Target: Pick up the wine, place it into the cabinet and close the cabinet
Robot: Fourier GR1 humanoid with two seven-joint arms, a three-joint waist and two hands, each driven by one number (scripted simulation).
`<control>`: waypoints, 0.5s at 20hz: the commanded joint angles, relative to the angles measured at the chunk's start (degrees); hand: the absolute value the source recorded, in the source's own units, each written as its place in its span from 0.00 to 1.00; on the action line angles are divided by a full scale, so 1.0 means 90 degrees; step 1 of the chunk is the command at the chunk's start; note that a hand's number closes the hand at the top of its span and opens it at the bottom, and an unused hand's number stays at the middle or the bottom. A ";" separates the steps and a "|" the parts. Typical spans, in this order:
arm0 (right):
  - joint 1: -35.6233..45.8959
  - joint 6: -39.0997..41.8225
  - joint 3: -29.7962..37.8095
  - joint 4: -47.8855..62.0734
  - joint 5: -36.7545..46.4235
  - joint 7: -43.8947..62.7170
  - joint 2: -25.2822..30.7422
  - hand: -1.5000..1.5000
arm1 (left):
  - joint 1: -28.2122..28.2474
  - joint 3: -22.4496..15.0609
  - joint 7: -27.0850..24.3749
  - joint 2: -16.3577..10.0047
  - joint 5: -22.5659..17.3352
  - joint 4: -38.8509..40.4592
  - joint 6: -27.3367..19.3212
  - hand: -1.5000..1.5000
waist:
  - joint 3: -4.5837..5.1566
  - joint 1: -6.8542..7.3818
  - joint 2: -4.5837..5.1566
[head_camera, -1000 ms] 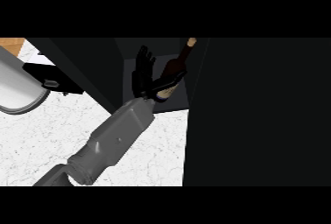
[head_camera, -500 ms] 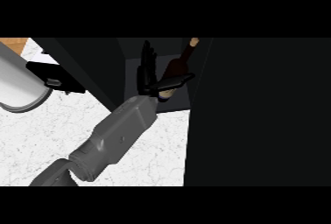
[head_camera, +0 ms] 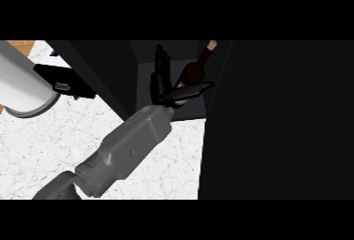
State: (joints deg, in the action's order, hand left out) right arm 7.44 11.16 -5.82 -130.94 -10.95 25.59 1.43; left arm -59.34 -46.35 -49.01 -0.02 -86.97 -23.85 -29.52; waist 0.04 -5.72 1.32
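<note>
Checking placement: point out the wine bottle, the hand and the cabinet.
wine bottle (head_camera: 195, 71), head view, on its dark body.
right hand (head_camera: 163, 91), head view, on its palm.
cabinet (head_camera: 276, 117), head view, on its dark right panel.

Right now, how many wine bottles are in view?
1. The wine bottle leans inside the dark cabinet, just right of the right hand. Others may be hidden in shadow.
</note>
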 commanded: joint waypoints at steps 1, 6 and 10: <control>-0.0111 -0.0048 -0.0141 -0.0322 0.0137 0.0156 0.0023 0.00 | 0.0083 -0.0151 -0.0267 0.0002 -0.0187 -0.0447 -0.0168 0.00 | 0.0001 0.0069 -0.0043; -0.0247 -0.0023 0.0115 -0.0402 -0.0154 0.0194 0.0091 0.00 | 0.0511 -0.0414 -0.0359 0.0002 -0.0161 -0.0571 0.0402 0.00 | -0.0002 0.0239 -0.0066; -0.0025 -0.0304 -0.0161 -0.0392 0.0208 0.0347 -0.0089 0.00 | 0.0400 -0.0581 -0.0298 0.0003 -0.0171 -0.0754 0.0165 0.00 | 0.0001 0.0329 -0.0088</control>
State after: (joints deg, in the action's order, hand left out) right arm 5.57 10.46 -6.25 -133.18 -10.64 26.48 1.29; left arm -56.63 -50.15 -50.87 -0.02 -88.51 -28.96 -28.09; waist 0.02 -3.69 0.76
